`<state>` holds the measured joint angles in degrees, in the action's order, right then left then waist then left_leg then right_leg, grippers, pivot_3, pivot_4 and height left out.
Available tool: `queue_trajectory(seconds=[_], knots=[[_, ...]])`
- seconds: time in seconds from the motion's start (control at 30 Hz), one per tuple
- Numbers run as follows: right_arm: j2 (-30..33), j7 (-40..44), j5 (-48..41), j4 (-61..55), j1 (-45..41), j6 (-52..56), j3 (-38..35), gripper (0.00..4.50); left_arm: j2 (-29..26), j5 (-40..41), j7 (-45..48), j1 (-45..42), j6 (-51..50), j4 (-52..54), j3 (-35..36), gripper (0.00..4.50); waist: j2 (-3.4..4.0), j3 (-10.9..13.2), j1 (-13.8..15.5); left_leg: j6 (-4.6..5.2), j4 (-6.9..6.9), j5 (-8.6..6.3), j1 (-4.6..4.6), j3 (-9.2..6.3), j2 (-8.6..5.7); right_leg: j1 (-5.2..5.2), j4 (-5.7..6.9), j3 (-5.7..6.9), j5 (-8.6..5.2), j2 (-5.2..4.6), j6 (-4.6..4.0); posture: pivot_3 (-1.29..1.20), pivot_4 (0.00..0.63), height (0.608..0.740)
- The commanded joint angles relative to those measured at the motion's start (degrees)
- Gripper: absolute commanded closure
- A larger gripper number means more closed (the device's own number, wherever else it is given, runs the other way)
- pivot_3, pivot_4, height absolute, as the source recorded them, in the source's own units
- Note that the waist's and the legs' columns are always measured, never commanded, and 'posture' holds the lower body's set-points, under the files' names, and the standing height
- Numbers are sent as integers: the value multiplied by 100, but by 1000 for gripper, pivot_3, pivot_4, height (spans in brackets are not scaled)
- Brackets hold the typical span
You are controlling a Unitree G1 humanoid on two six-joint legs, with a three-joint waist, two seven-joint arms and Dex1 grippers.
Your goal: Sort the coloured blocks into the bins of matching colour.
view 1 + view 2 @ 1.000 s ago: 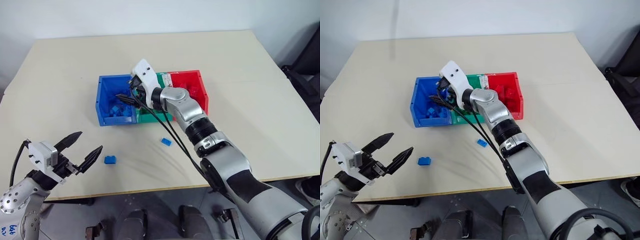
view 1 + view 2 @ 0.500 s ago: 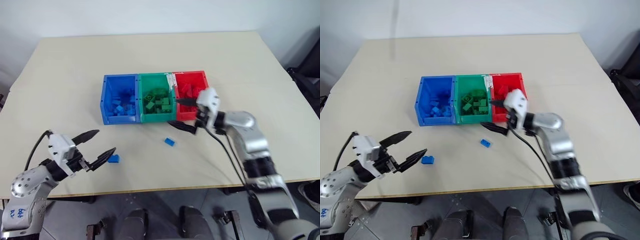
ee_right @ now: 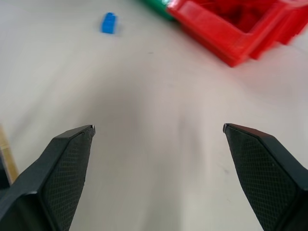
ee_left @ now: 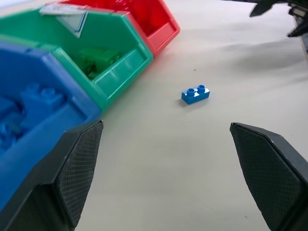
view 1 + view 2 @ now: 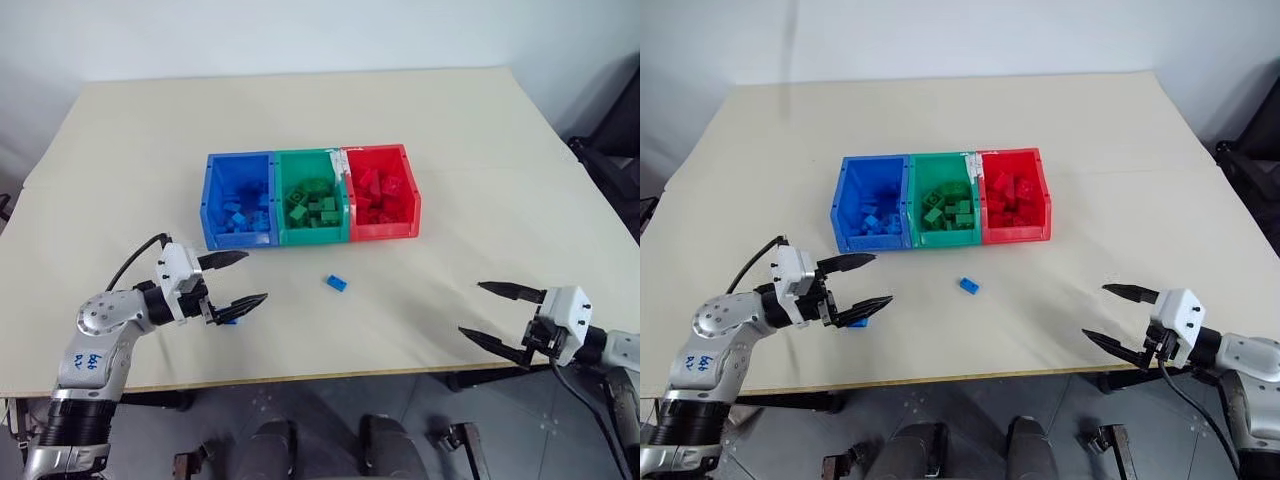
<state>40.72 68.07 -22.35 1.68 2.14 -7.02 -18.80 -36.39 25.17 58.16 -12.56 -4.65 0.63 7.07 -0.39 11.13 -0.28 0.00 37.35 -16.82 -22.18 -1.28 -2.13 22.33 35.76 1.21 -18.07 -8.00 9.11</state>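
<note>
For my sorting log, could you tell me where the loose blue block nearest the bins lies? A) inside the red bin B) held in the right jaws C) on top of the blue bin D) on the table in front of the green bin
D: the blue block lies on the bare table, just in front of the green bin, untouched.

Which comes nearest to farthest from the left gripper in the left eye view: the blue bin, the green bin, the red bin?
From the left gripper:
1. Blue bin, the row's left end, nearest.
2. Green bin, the middle one.
3. Red bin, the row's right end, farthest.
</note>
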Motion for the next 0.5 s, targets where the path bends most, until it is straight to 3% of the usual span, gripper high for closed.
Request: queue_trajectory(seconds=[0.03,0.27,0.5], knots=[[-53,-304,-196,-519,-284,502,282,29,-83,36,196,-34,164,-95,117,0,0,0,-1,0,2,-3,0,5,2,4,6,-5,0,0,0,0,150,740],[-174,-840,-470,-1123,-1384,2272,1216,29,-291,205,260,315,45,55,519,0,0,0,13,-1,10,-15,-3,9,34,12,7,-6,0,0,0,0,150,740],[-829,-1673,77,-1134,-2541,3764,2648,29,-468,437,23,1727,-61,735,1611,0,-1,-1,-26,-1,7,-32,-11,10,41,24,0,-8,-1,0,-3,0,150,740]])
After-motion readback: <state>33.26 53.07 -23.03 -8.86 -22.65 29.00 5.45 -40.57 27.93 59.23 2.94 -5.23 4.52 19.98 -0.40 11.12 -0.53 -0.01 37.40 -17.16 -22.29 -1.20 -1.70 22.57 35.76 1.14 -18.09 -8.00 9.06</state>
